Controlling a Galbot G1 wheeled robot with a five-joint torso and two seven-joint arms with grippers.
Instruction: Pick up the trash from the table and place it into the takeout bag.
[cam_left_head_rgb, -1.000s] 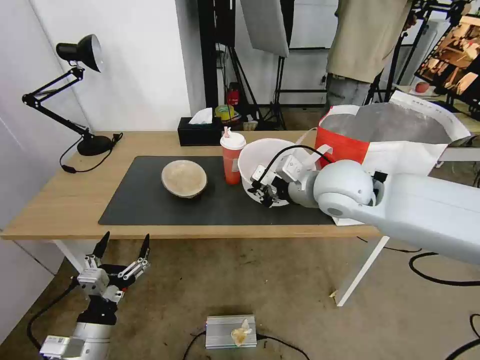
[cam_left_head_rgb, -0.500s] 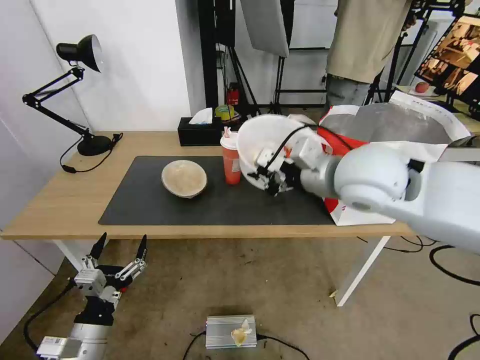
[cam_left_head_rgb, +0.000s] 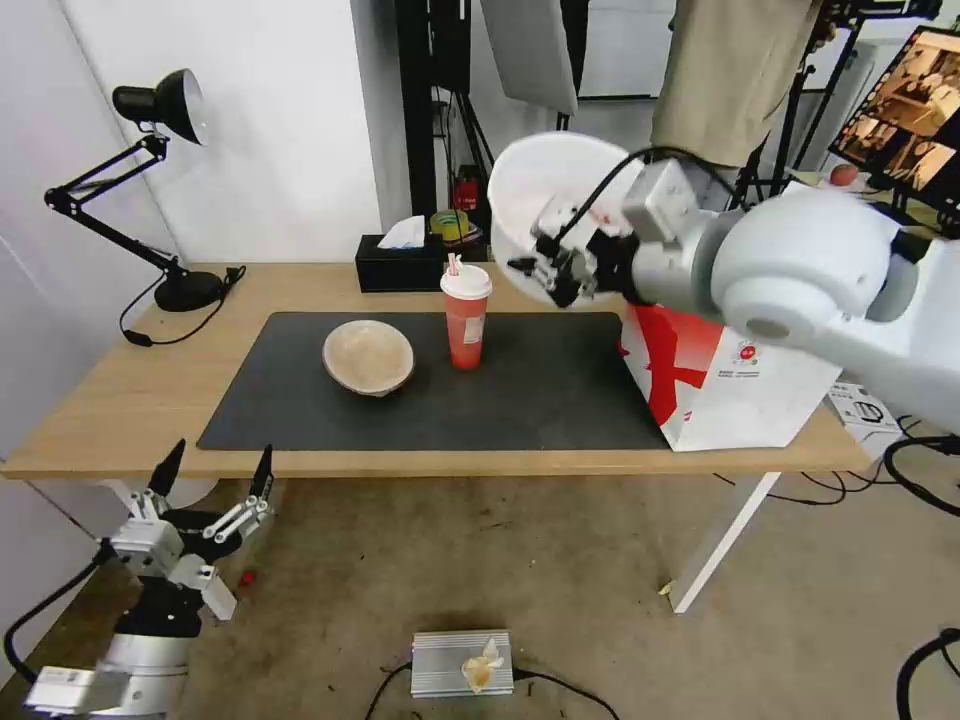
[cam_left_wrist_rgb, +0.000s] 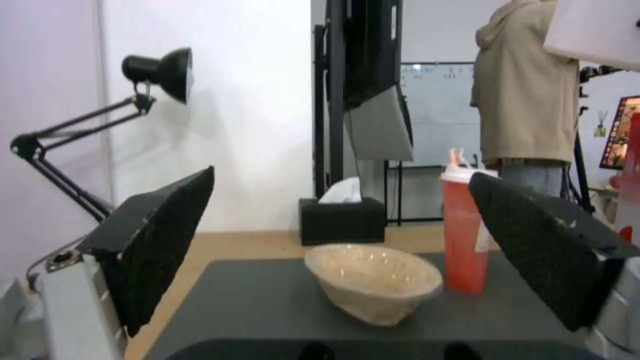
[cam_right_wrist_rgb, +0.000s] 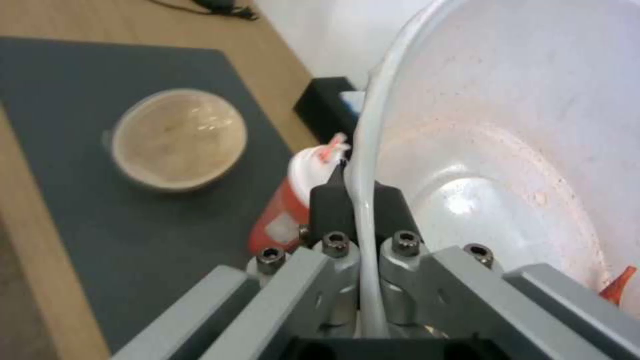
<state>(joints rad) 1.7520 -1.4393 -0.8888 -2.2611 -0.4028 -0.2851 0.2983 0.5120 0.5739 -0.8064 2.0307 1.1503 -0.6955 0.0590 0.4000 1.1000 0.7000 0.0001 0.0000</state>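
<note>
table light wood, white legs | dark grey mat lying along its middle | beige bowl and red cup sitting on mat, near each other | takeout bag standing at right end | black tissue box at back edge | desk lamp standing back-left

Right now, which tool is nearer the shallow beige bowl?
Left. The left tool hangs open above table height in front of the shallow beige bowl; the right tool holds the white round bowl aloft.

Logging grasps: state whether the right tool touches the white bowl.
Touching. The right wrist view shows the right tool clamped on the white bowl rim.
</note>
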